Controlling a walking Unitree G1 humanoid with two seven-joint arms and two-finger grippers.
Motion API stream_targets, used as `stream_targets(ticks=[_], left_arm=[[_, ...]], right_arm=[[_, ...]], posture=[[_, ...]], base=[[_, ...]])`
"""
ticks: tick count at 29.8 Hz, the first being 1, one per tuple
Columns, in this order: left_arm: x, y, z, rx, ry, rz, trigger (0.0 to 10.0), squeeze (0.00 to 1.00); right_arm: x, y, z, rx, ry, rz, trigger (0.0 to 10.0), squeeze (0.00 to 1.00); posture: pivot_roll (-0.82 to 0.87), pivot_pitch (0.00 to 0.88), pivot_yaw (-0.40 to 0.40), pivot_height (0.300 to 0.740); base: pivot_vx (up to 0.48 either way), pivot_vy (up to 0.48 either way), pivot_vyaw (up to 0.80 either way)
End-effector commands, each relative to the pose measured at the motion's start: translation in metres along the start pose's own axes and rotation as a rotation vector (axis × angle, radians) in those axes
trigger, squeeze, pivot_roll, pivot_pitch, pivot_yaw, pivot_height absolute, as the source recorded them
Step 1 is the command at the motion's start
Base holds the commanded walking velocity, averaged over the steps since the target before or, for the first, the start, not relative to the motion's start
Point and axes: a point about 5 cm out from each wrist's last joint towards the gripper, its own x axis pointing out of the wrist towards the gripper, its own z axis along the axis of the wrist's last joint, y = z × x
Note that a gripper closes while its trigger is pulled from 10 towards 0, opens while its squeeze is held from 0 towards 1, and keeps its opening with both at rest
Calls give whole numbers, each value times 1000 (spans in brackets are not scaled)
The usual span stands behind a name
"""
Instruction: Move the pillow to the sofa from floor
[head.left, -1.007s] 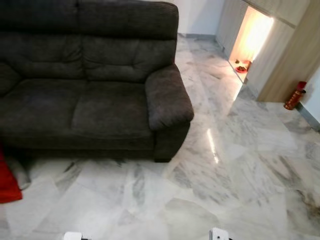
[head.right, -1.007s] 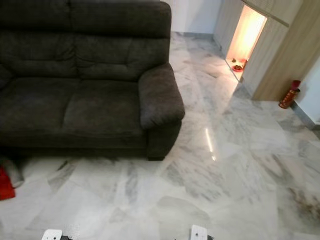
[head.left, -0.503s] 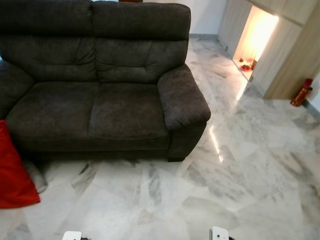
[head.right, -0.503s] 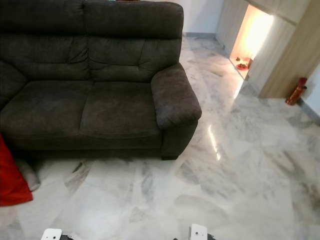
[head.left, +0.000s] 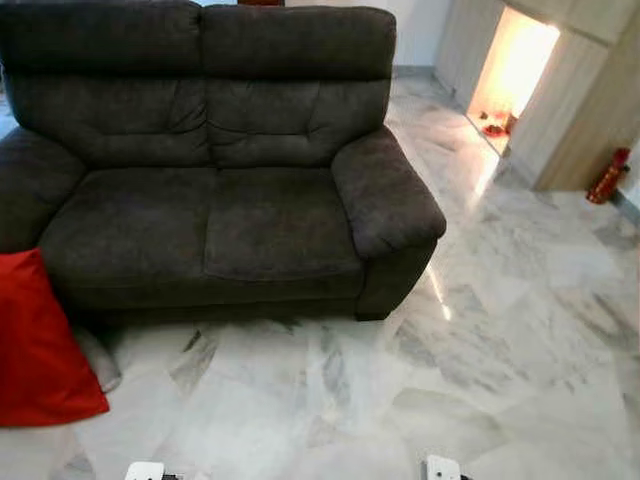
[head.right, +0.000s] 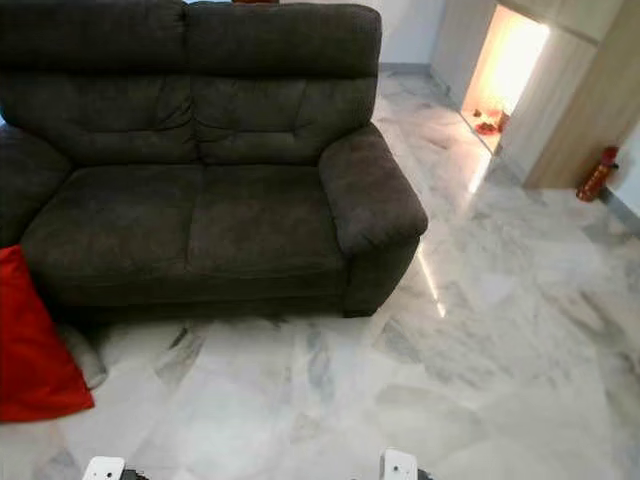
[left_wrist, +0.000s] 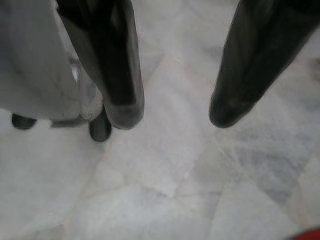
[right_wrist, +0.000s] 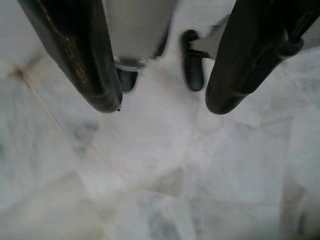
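Pillow: the red pillow (head.left: 40, 345) lay on the marble floor (head.left: 330, 400) at the far left, leaning by the sofa's left front corner; it was well apart from both pairs of fingers and touched by neither.

What changed: over the last second the whole head view swung leftward, so the pillow went from a red sliver at the frame edge to a broad shape. That was the camera turning with the robot, not the pillow moving.

Sofa: the dark grey sofa (head.left: 220, 180) stood behind and to the right of the pillow, its seat cushions bare, far beyond the fingers' reach.

Left gripper: the left gripper (left_wrist: 172, 112) hung low over bare floor with its fingers spread wide and nothing between them; a red edge just beyond its fingertips at the corner of the wrist view was probably the pillow.

Right gripper: the right gripper (right_wrist: 162, 102) pointed down at the floor, fingers wide apart and holding nothing.

Meaning for the task: the robot seemed to be in the search-and-approach step, with the target now found. Judged from this, it had yet to walk left, bend, and grasp; no lifting had begun.
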Motion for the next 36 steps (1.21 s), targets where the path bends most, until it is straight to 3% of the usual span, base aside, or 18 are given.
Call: stream_targets(ticks=[1, 17, 36], left_arm=[[-2, 6, -5, -3, 18, 12, 10000, 0], [-2, 6, -6, -3, 21, 13, 10000, 0], [-1, 5, -2, 2, 1, 8, 10000, 0]], right_arm=[[1, 4, 0, 4, 4, 6, 10000, 0], [0, 2, -1, 7, 10, 2, 10000, 0], [1, 5, 3, -3, 3, 3, 10000, 0]], posture=[[82, 87, -14, 740], [81, 87, -13, 740], [82, 87, -13, 740]], base=[[0, 364, 0], [0, 359, 0], [0, 0, 22]])
